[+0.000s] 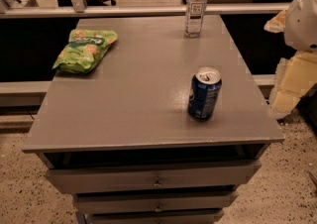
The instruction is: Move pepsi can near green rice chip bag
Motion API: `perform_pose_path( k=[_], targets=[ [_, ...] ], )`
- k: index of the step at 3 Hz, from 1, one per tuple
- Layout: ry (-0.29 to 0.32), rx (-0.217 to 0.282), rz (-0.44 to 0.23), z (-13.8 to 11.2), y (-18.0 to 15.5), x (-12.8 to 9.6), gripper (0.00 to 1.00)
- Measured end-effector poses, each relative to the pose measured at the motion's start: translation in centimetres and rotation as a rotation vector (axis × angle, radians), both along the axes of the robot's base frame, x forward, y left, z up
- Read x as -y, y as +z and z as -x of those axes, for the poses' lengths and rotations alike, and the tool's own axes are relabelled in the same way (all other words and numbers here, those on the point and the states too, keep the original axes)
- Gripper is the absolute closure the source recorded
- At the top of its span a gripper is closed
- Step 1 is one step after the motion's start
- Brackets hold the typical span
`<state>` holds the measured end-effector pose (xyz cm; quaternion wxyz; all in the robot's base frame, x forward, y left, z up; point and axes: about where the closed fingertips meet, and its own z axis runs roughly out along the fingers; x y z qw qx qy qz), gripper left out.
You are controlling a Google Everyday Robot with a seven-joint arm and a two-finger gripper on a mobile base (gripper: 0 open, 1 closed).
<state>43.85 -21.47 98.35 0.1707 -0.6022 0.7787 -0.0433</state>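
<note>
A grey table (143, 69) fills most of the view. Its flat top is set over a stack of drawers (153, 177), and the top drawer sits slightly open under the front edge. The table stands on a speckled floor (20, 193), and a pale rail (124, 11) runs across behind its far edge.

At the right edge, well off the table top, a rounded white part of the robot arm (306, 17) pokes into view, with some pale yellow blocks (297, 77) below it. The gripper itself is at the right border of the view, among those pale yellow parts, and its jaws stand fully open.

The green rice chip bag (84, 49) lies flat near the table's far left corner, slanting towards the left edge. It is light green with orange-tan chip pictures and a darker green logo.

A clear plastic bottle (195, 7) with a white cap and a label stands upright at the far edge, right of centre.

The pepsi can (204, 94) stands upright on the near right part of the top, its silver lid facing up. It is well apart from the bag — bare grey surface lies between them — and nothing touches it.
</note>
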Motion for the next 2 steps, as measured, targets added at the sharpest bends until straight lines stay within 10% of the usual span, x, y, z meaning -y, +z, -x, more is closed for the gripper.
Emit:
perform_pose_path(
  k=[2],
  targets=[
    [-0.009, 0.003, -0.091, -0.43, -0.45, -0.54, 0.00]
  ],
)
